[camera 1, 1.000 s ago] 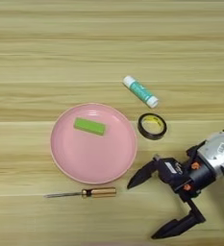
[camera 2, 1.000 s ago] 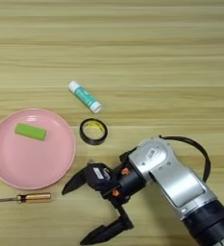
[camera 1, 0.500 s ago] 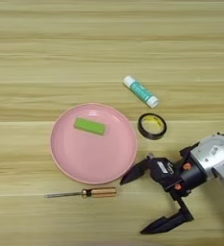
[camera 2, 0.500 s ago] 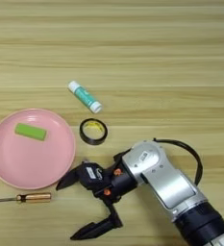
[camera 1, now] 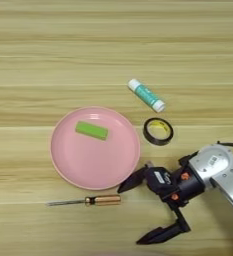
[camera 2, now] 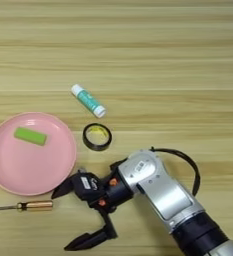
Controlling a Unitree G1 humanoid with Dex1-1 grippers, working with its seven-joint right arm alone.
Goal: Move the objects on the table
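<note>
Your fingers (camera 1: 134, 214) stood wide open and empty just right of the screwdriver (camera 1: 84, 201), below the plate (camera 1: 95, 148); the spread suited taking its handle.

The right arm (camera 2: 173, 200) comes in from the bottom right corner. Its silver forearm slants up and to the left, low over the table (camera 2: 138, 50). A black cable loops over the wrist. The right gripper (camera 1: 133, 212) points left. Its two black fingers (camera 1: 132, 181) are spread wide apart, one higher and one lower, with nothing between them.
</note>
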